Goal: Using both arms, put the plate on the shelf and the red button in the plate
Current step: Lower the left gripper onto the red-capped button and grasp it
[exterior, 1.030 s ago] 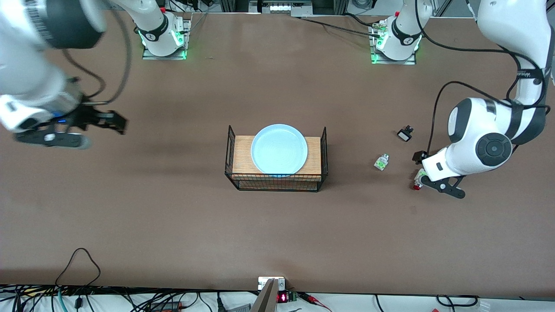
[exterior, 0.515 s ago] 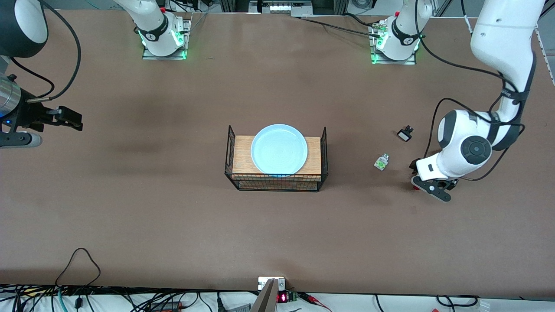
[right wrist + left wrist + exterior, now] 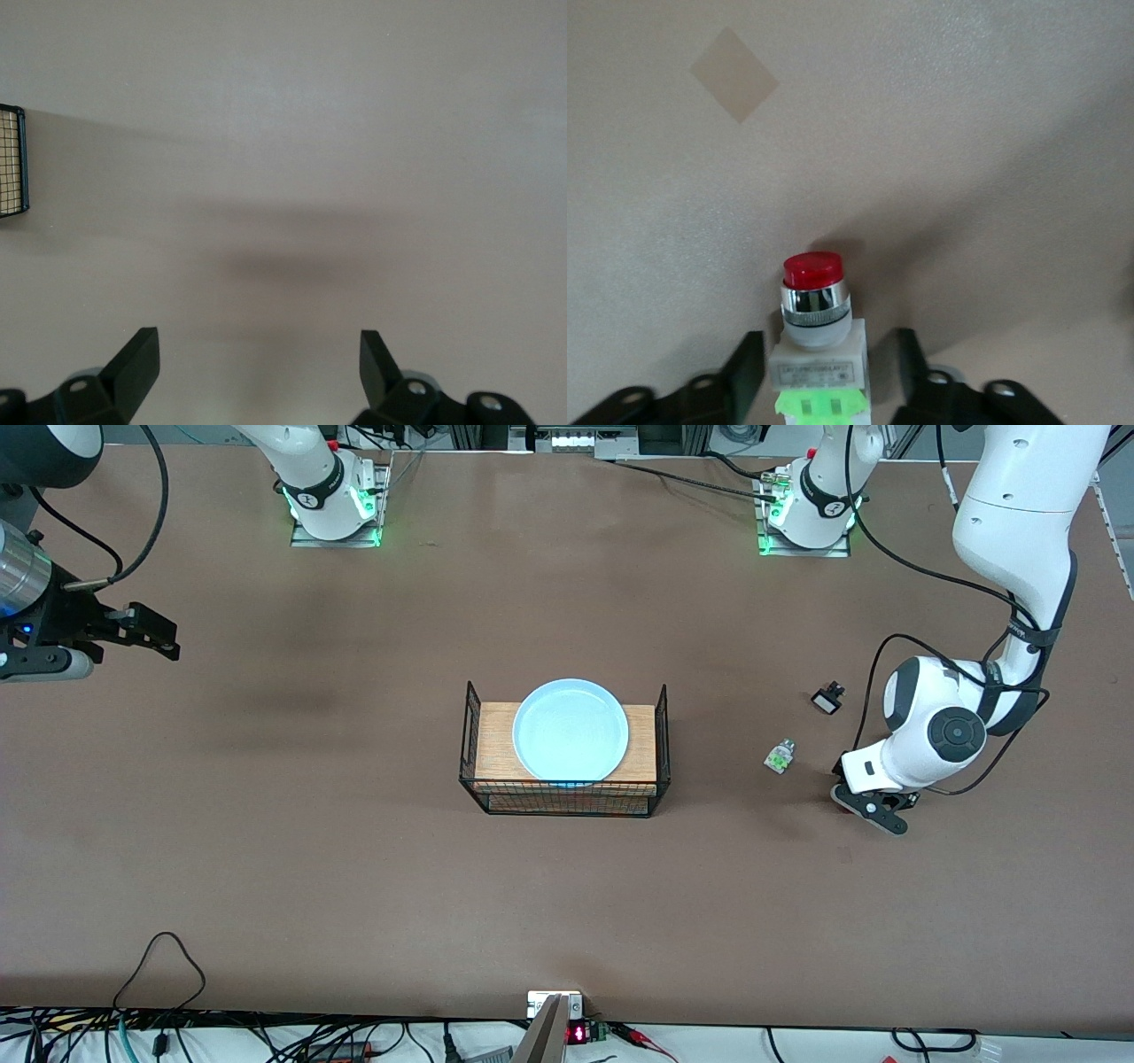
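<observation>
The pale blue plate (image 3: 570,730) lies on a wooden board inside a black wire basket (image 3: 564,808) at the table's middle. My left gripper (image 3: 848,794) is low over the table toward the left arm's end. In the left wrist view the red button (image 3: 813,270) lies between its open fingers (image 3: 744,363), red cap pointing away from the wrist, with a gap on each side. The hand hides the button in the front view. My right gripper (image 3: 164,638) is open and empty over bare table toward the right arm's end, also open in its own view (image 3: 257,354).
A white-green part (image 3: 780,756) lies between the basket and the left gripper. A small black part (image 3: 827,698) lies farther from the front camera than it. The basket's corner shows in the right wrist view (image 3: 11,159).
My left hand has come down over the red button, which now sits between its fingers and is hidden from the front camera. My right arm has swung away from the basket toward its end.
</observation>
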